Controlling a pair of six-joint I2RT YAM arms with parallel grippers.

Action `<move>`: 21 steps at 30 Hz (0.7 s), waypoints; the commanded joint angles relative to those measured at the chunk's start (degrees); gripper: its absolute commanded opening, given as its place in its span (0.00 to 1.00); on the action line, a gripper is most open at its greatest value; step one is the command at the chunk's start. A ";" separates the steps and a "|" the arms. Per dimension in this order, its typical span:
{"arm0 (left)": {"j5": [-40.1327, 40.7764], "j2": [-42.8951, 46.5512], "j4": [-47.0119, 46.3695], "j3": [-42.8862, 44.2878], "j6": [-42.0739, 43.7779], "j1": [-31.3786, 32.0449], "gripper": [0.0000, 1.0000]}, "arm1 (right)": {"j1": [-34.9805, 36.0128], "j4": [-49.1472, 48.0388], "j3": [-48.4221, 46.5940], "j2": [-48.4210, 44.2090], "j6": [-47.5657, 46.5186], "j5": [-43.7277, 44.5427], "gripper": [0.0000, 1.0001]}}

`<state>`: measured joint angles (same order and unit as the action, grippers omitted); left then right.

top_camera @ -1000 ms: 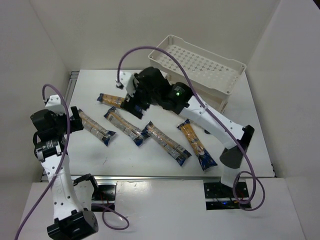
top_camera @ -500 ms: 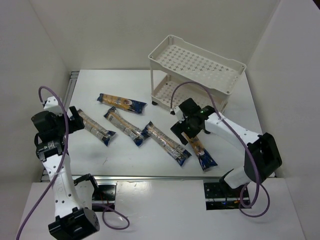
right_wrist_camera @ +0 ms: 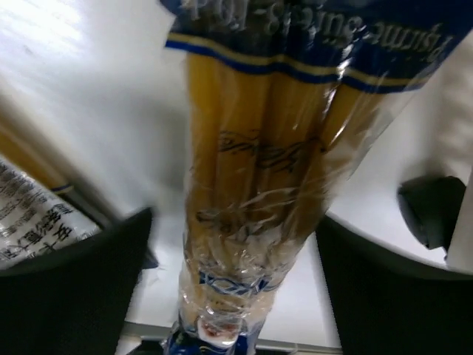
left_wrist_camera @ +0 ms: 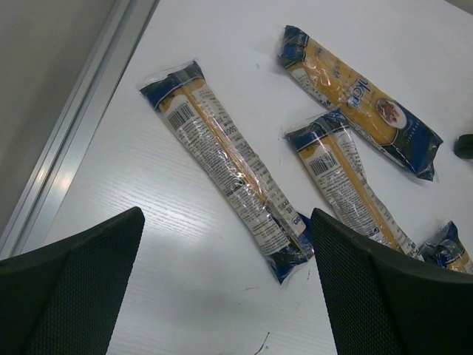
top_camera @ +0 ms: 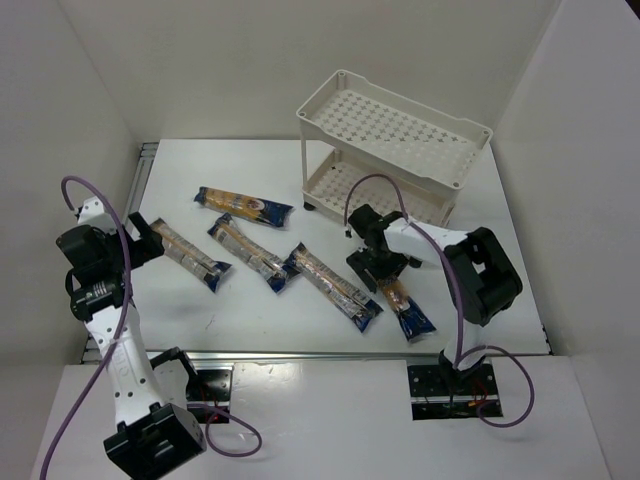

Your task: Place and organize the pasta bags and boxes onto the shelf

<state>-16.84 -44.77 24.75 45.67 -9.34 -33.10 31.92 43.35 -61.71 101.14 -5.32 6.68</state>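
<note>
Swinging from the shelf (top_camera: 415,100), our right gripper (top_camera: 379,268) straddled the rightmost packet (top_camera: 405,305), fingers apart, ready to grasp; left gripper (top_camera: 140,243) gaped.

Glossy crinkled clear-plastic spaghetti packets (left_wrist_camera: 229,166), matt perforated plastic shelf (top_camera: 400,125), smooth white table (top_camera: 250,310)
</note>
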 commanded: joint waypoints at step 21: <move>-1.36 1.80 -2.79 0.20 -1.20 -0.47 1.00 | 18.79 -6.91 -27.94 -8.78 -21.11 28.44 0.00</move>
<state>-17.43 -43.77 23.92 45.30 -9.39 -33.19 52.56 44.62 -85.06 90.15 -18.98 17.45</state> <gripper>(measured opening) 0.998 0.466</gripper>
